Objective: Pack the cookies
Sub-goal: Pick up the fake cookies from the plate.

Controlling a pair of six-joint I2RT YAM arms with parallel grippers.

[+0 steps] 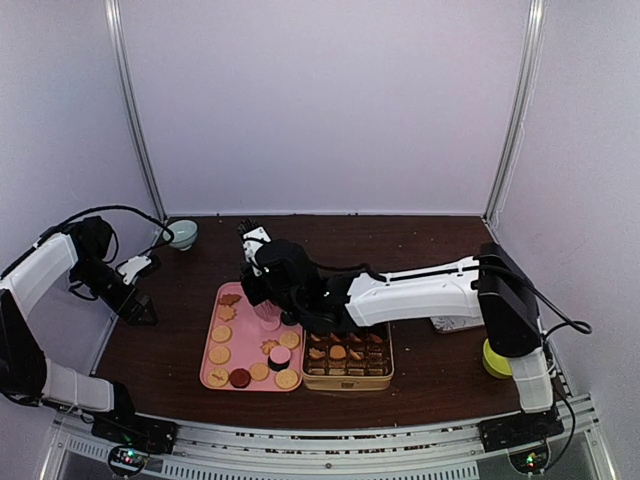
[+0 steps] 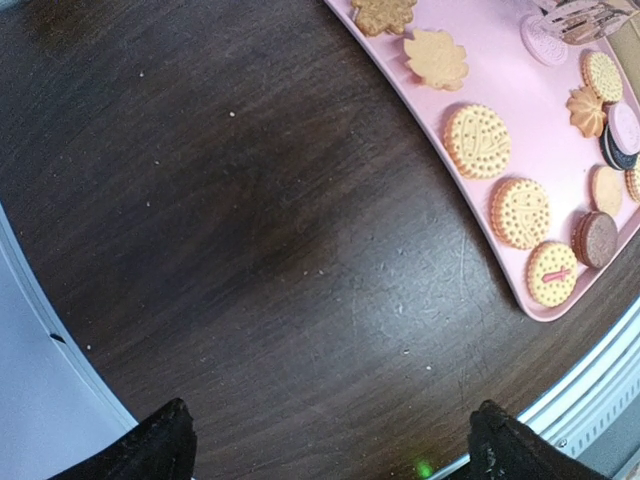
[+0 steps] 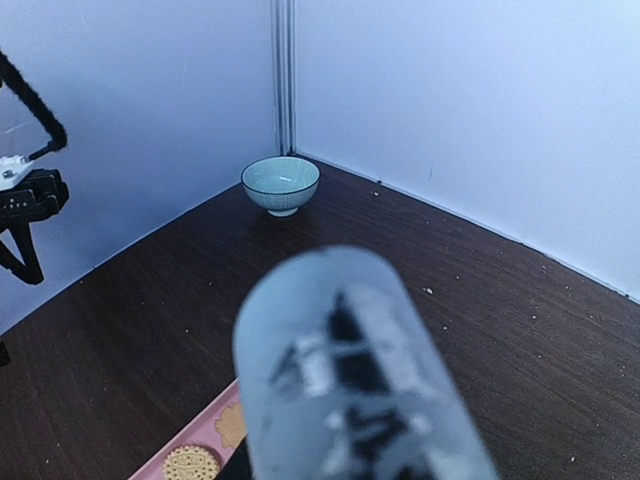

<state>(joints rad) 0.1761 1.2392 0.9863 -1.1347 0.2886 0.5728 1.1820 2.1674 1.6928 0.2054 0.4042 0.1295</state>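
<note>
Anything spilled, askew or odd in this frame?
Nothing serious. The cookies in view lie flat on the pink tray or in the box; none spilled. Only pale crumbs dot the dark table.

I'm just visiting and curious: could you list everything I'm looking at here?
Table: one, dark brown, under everything.
Tray: one, pink, front centre.
Cookies: many, mostly tan, on tray and in tin.
Tin: one, gold, beside tray's right edge.
Bowl: one, pale green, far left corner.
Tongs: one, silvery, over tray.
Unidentified object: one, yellow-green, near right arm's base.
Left end effector: one, black, open, left of tray.
Right end effector: one, black, over tray, holding tongs.
</note>
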